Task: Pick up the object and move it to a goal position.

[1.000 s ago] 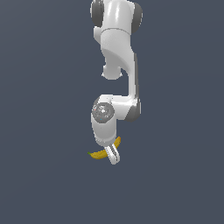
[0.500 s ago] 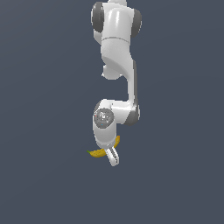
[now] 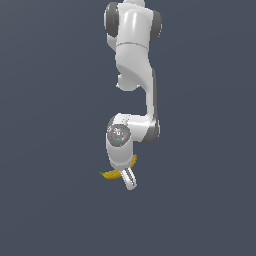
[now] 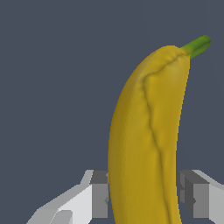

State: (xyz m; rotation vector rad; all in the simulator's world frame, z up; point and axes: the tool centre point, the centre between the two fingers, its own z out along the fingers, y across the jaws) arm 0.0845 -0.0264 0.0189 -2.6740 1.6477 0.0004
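The banana (image 3: 114, 173) is small, curved and yellow with a green stem tip. In the exterior view it sits partly hidden behind my wrist, its stem end poking out to the exterior view's left. My gripper (image 3: 128, 179) points down around it. In the wrist view the banana (image 4: 146, 135) fills the frame between my two fingers (image 4: 98, 194), which press against its sides. The gripper (image 4: 146, 197) is shut on the banana.
A plain dark grey surface lies all around in both views. No other object shows. My white arm (image 3: 132, 60) reaches down from the top of the exterior view.
The upper arm has shifted slightly; the gripper and banana stay at nearly the same spot, still held.
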